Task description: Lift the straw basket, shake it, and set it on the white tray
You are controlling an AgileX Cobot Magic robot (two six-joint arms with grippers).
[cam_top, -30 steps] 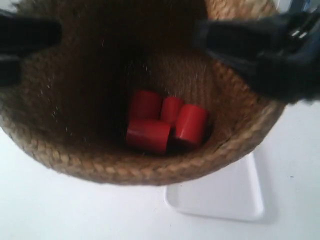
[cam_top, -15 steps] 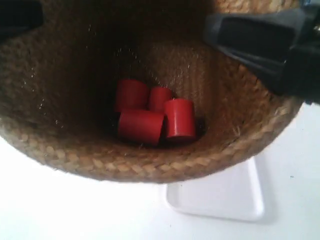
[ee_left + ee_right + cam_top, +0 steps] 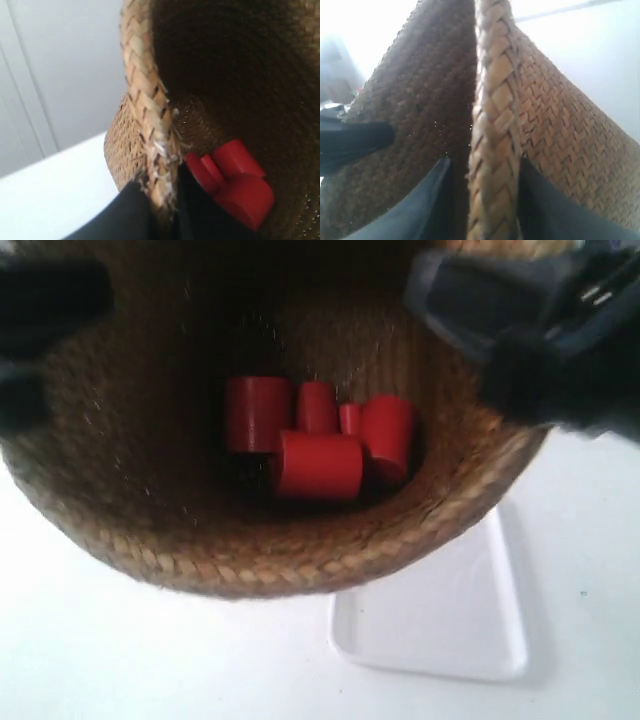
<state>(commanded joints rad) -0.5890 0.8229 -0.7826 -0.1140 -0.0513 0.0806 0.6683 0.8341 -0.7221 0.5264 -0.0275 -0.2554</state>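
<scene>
The straw basket [image 3: 130,520] hangs in the air and fills most of the exterior view, its mouth toward the camera, with several red cylinders [image 3: 318,464] loose on its bottom. My left gripper [image 3: 161,187] is shut on the braided rim [image 3: 145,95], one finger inside the basket and one outside. On the opposite side, my right gripper [image 3: 485,170] is shut on the rim [image 3: 495,75] in the same way. The white tray [image 3: 450,610] lies flat on the table below the basket, partly hidden by it.
The white tabletop [image 3: 100,660] spreads under and around the basket. A pale wall [image 3: 65,75] stands behind the table in the left wrist view. The red cylinders [image 3: 235,180] also show inside the basket there.
The basket has shifted and tilted between frames, both grippers staying on its rim. The red cylinders slid across the bottom, up and to the right in the exterior view.
</scene>
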